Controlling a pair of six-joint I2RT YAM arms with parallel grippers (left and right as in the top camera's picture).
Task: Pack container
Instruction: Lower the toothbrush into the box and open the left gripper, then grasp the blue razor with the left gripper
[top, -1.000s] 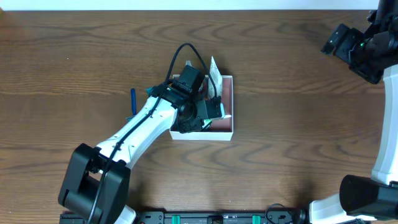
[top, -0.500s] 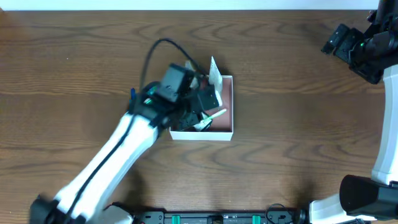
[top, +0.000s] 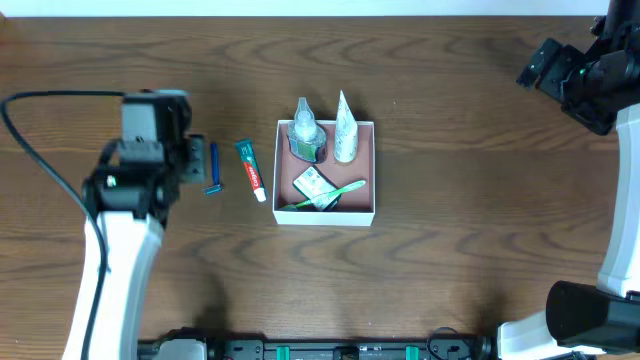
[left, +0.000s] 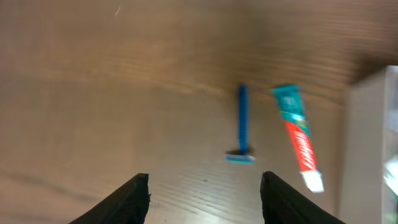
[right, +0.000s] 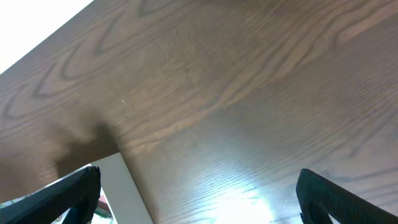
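Left gripper spread wide and empty at table's left, blue razor just to its right lying near-to-far with head nearest, toothpaste tube beyond, part-packed container mid-table, right gripper also wide, far right, so left arm nearer.

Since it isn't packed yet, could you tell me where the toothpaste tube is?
In the overhead view, the toothpaste tube lies left of the container, between it and the blue razor.
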